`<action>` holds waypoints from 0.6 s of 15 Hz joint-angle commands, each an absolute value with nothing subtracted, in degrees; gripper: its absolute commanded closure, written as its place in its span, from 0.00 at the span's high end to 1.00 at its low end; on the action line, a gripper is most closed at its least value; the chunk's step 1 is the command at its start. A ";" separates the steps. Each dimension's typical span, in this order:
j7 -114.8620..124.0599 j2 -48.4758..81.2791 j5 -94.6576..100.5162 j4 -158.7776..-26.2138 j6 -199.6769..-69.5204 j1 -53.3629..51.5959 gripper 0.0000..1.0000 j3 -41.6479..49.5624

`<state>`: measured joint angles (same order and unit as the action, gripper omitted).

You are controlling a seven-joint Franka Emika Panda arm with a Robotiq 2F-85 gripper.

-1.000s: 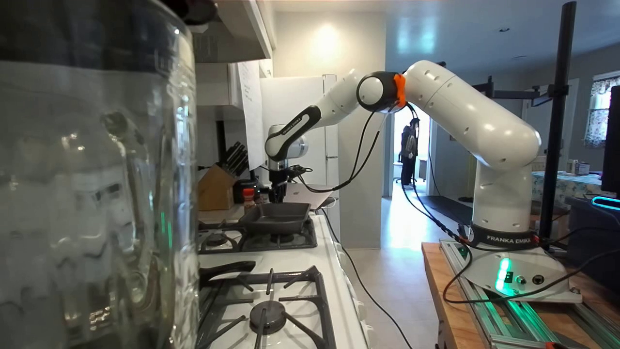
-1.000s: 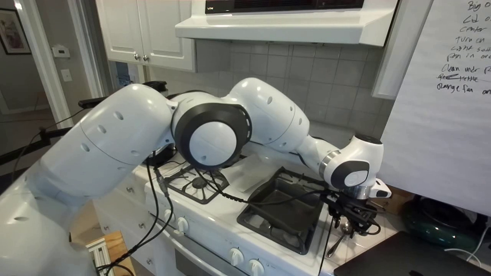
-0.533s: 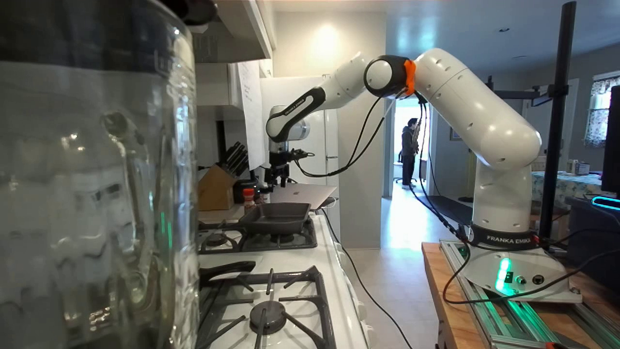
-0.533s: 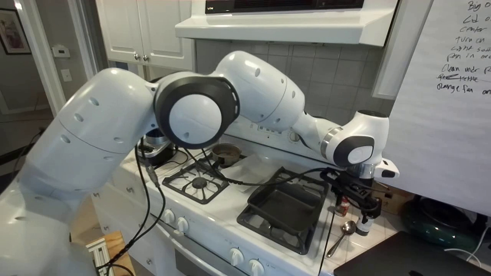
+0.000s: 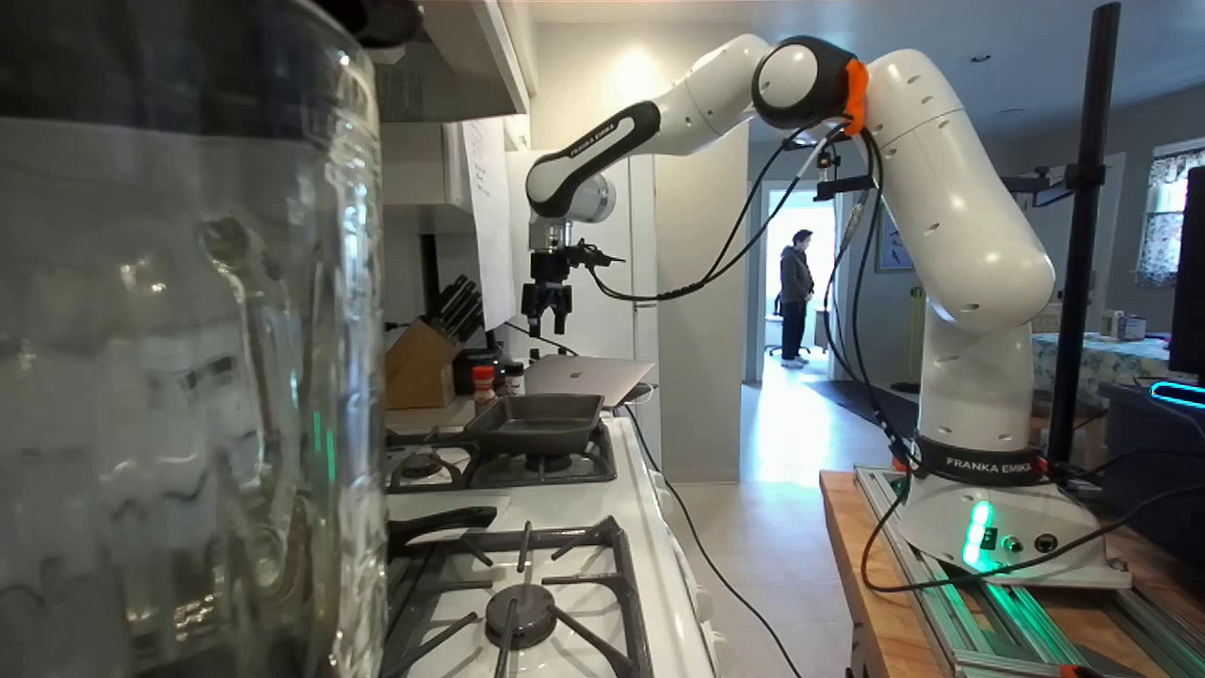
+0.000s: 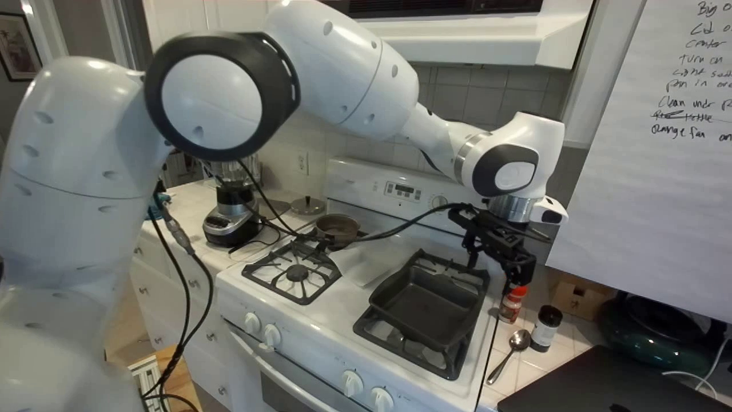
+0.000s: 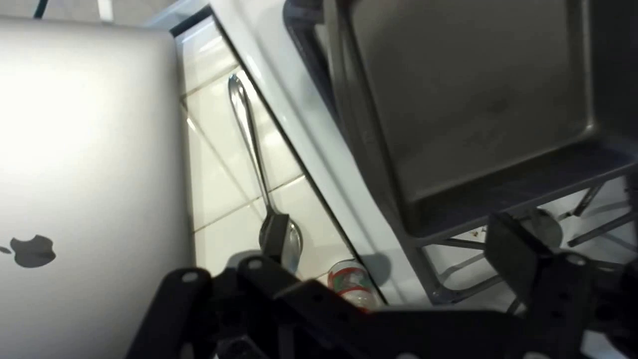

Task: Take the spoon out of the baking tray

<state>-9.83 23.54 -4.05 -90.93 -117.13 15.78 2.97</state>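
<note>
I have the end effector (image 7: 394, 242) hanging in the air, pointing down, its two fingers spread wide apart. In an exterior view I see it well above a red-capped jar (image 5: 483, 381) and a silver laptop (image 5: 593, 377). In my wrist view the finger toward nine o'clock hides part of the bowl of the spoon (image 7: 295, 244).

The spoon lies on the tiled worktop (image 7: 209, 159), outside the baking tray (image 7: 468, 85); in my wrist view it is at ten o'clock from the end effector, its handle reaching up between eleven and twelve. The baking tray is at one o'clock there, sitting on a burner grate (image 6: 452, 373) of the white stove (image 6: 326, 320).

In an exterior view a dark jar (image 6: 544, 331) with a pale label stands just beside the spoon's bowl, at two o'clock from it; I can't tell whether the two touch. The red-capped jar stands at twelve o'clock, and the laptop lies between three and four.

Farther out, a saucepan (image 6: 337, 230) sits on the stove at ten o'clock from the baking tray, with a blender (image 6: 231, 220) past it at nine. In an exterior view I also get a wooden knife block (image 5: 419, 367) at ten o'clock from the baking tray and a person (image 5: 795, 292) standing far off at two.
</note>
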 commanded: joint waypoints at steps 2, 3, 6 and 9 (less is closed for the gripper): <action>-1.96 9.97 -6.29 -105.39 -116.24 11.38 1.00 3.73; -0.93 7.73 -5.84 -108.24 -117.60 10.38 1.00 3.76; 6.57 3.80 -3.79 -114.10 -124.12 7.73 1.00 4.22; 4.78 6.21 -4.70 -110.56 -121.80 7.62 1.00 4.24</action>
<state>4.92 6.15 -4.57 -110.76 -122.02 8.54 3.25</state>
